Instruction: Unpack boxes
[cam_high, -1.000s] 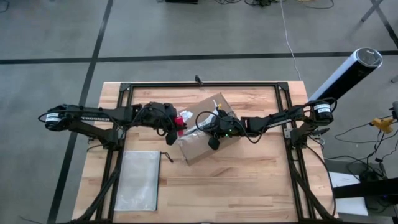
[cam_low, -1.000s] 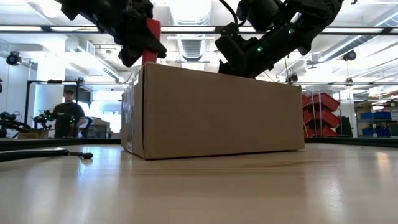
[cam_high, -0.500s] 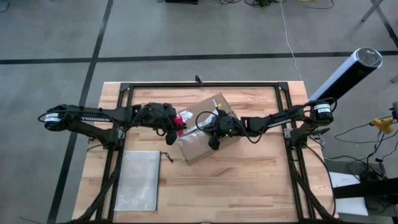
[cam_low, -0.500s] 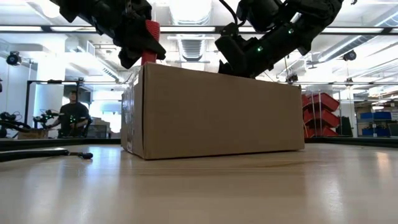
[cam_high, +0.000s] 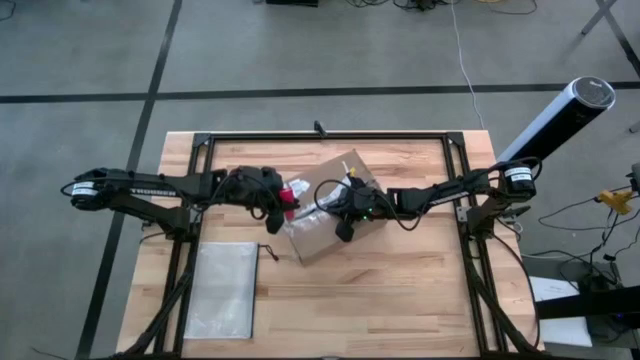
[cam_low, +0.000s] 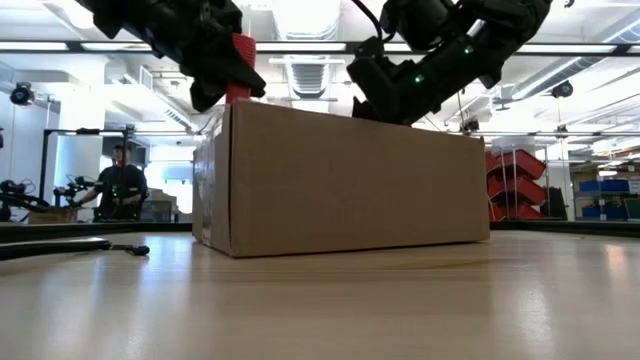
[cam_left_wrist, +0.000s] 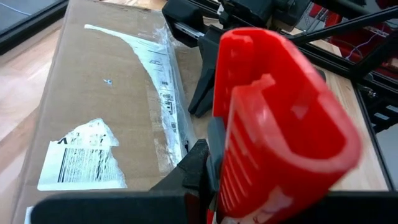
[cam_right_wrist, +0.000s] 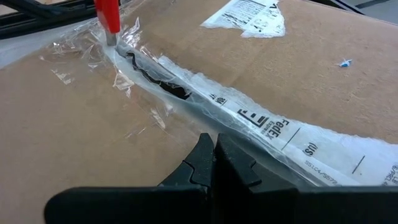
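The brown cardboard box (cam_high: 330, 208) stands skewed at the table's middle, with a white label (cam_left_wrist: 81, 163) and clear tape (cam_right_wrist: 249, 118) along its top seam. A slit (cam_right_wrist: 155, 78) shows in the tape. My left gripper (cam_high: 278, 195) is at the box's left end, shut on a red utility knife (cam_left_wrist: 273, 124). The knife's blade tip (cam_right_wrist: 111, 38) stands at the taped seam. My right gripper (cam_right_wrist: 214, 163) is shut and sits on the box's top near its middle (cam_high: 345, 218). My left gripper pinches the red knife's handle (cam_left_wrist: 227, 174) between its two fingers, coming from the table's left and slanting down. The knife points down toward the box's top; its tip is at the tape. My right gripper, fingers shut, rests on the box's top (cam_right_wrist: 205, 134) beside the taped seam. It comes from the table's right, slanting down.
A flat translucent zip pouch (cam_high: 222, 290) lies at the table's near left, with a small black pull (cam_low: 135, 249) beside it. A black frame (cam_high: 330, 135) runs round the table. A grey cylinder (cam_high: 555, 118) leans beyond the far right corner. A person (cam_low: 118, 185) stands in the room behind.
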